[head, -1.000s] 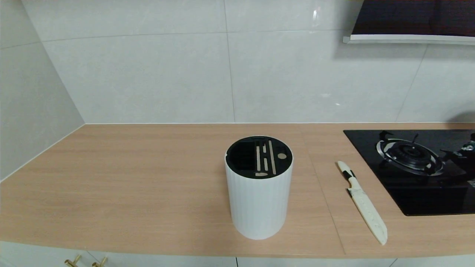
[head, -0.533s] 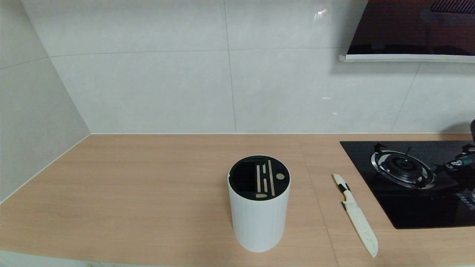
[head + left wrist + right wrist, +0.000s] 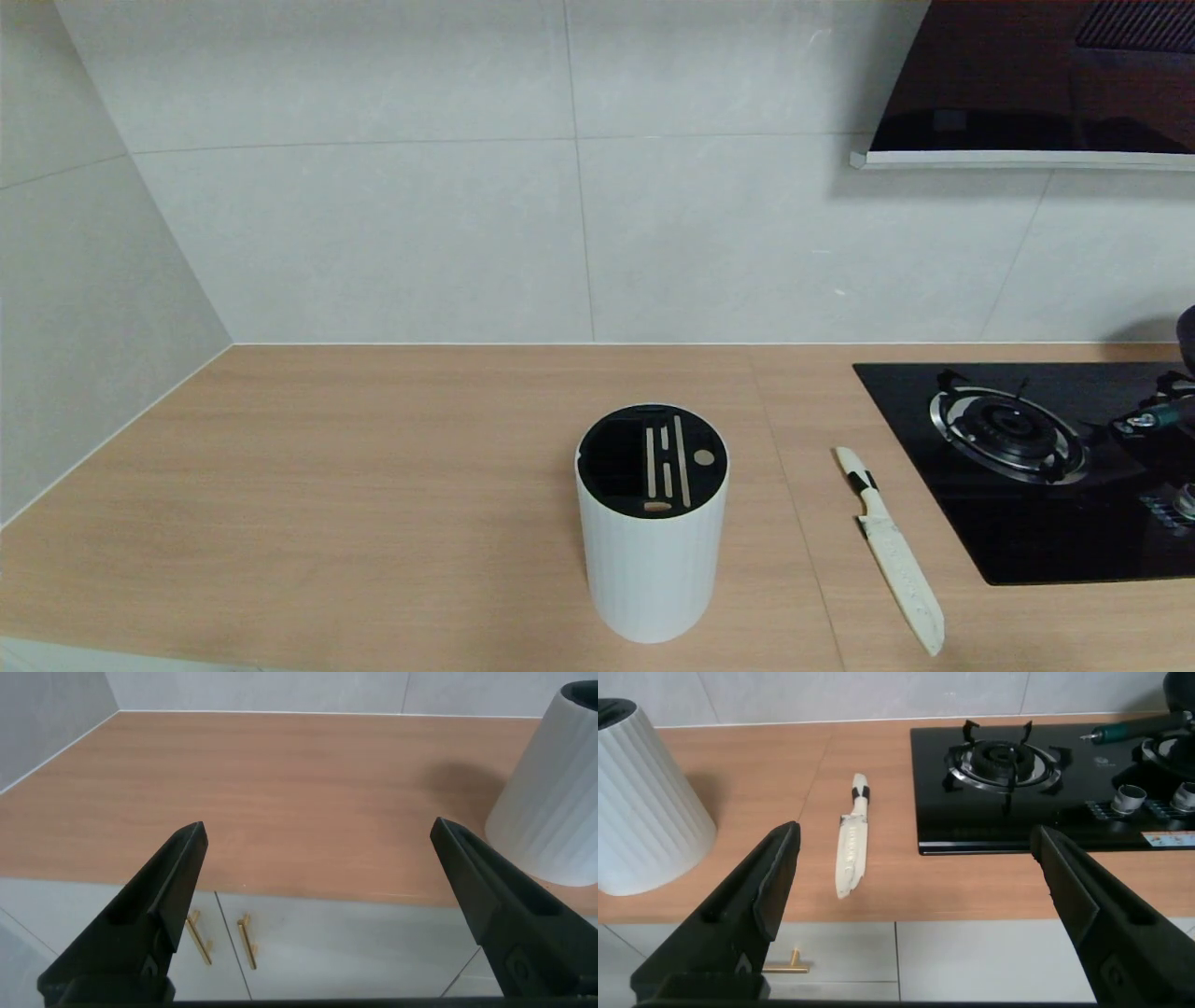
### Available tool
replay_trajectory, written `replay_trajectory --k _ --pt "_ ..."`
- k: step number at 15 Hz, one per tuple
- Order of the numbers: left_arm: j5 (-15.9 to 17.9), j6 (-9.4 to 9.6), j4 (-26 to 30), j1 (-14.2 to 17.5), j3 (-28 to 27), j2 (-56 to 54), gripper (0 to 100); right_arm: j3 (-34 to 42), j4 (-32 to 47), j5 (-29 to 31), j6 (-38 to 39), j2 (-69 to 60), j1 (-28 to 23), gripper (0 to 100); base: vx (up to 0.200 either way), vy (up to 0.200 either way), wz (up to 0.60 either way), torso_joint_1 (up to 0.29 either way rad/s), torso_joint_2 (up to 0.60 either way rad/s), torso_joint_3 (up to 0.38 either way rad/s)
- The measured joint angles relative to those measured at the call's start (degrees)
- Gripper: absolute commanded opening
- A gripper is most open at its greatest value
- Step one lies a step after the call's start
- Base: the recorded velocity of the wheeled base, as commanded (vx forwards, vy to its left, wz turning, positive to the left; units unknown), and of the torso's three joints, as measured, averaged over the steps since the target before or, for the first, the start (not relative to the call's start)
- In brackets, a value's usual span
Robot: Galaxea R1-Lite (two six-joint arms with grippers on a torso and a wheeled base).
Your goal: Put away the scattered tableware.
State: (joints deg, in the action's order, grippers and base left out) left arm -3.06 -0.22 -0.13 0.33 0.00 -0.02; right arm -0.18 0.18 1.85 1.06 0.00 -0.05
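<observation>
While the left gripper (image 3: 318, 829) gapes, cabinet handles (image 3: 249, 945) show.

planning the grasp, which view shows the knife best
The right wrist view: the whole knife lies close and lengthwise, handle away. The head view has it whole too, slanted near the lower edge. The left wrist view faces mostly bare counter.

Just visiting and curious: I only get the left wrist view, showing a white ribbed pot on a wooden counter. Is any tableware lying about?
Observer: Yes, one cream knife lies flat on the counter, to the right of the pot.
Visitor: What is the pot for?
Observer: The head view shows its black top, which has narrow slots.
Visitor: Anything past the knife?
Observer: A black gas hob is set into the counter.
</observation>
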Motion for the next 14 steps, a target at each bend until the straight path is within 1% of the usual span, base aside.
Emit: replay_trajectory --k 6,7,9,11,14 --pt "0.0 -0.02 0.0 0.0 0.0 0.0 100 0.0 0.0 -0.3 -2.6 0.0 0.0 100 0.000 0.000 0.00 0.000 0.00 0.000" --pt "0.0 -0.02 0.0 0.0 0.0 0.0 100 -0.8 0.5 -0.8 -2.4 0.3 0.1 100 0.000 0.000 0.00 0.000 0.00 0.000" --pt "0.0 0.00 0.0 0.0 0.0 0.0 100 -6.7 0.6 -3.1 -1.5 2.2 0.9 100 0.000 0.000 0.00 0.000 0.00 0.000" --pt "0.0 -0.02 0.0 0.0 0.0 0.0 100 -11.4 1.1 -5.8 -1.1 8.2 1.8 100 0.000 0.000 0.00 0.000 0.00 0.000" --pt "0.0 -0.05 0.0 0.0 0.0 0.0 100 -16.6 0.8 -8.3 -0.7 24.1 3.0 100 0.000 0.000 0.00 0.000 0.00 0.000"
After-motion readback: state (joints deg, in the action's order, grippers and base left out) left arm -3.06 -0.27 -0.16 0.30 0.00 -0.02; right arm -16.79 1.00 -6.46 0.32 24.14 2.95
